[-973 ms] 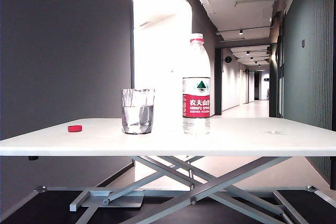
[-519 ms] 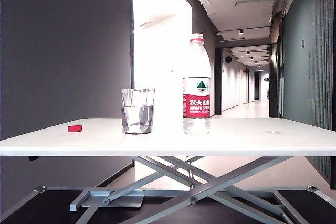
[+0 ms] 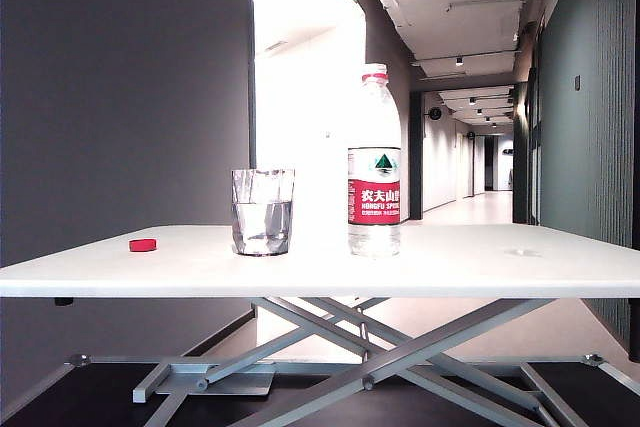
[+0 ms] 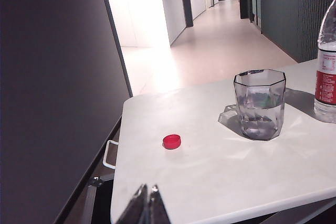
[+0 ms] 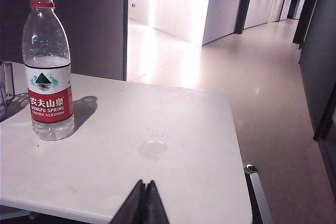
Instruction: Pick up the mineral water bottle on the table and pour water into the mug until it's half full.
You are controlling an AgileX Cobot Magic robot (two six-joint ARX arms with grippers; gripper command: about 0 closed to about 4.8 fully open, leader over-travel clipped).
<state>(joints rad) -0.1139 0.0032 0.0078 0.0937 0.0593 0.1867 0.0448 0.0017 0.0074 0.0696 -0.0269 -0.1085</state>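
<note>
**A:** What is laid out here?

**B:** A white table [image 3: 500, 262] on a grey cross frame, in a dim corridor. Near its middle the mineral water bottle [image 3: 374, 162] stands upright with no cap on. Just beside it, not touching, on the left arm's side, stands the mug [image 3: 263, 211], a clear faceted glass. Well apart from both, towards that same edge, a small red cap [image 3: 143, 245] lies flat on the tabletop.

**A:** What do the containers hold?

**B:** The mug has water [image 3: 263, 225] up to roughly half its height. The bottle looks more than half full, with the water line just above the label. In the right wrist view a small clear wet spot [image 5: 153, 149] sits on the table, away from the bottle.

**A:** And the robot's claws?

**B:** Neither appears in the exterior view. The left gripper [image 4: 147, 191] hangs off the near edge of the table, fingers pressed together, holding nothing, facing the cap and mug. The right gripper [image 5: 144, 185] sits likewise at the near edge, pinched closed and empty, facing the bottle.

**A:** Why stand things that way?

**B:** My guess: the pour looks finished, so the bottle is set down upright and both arms are parked clear.
</note>
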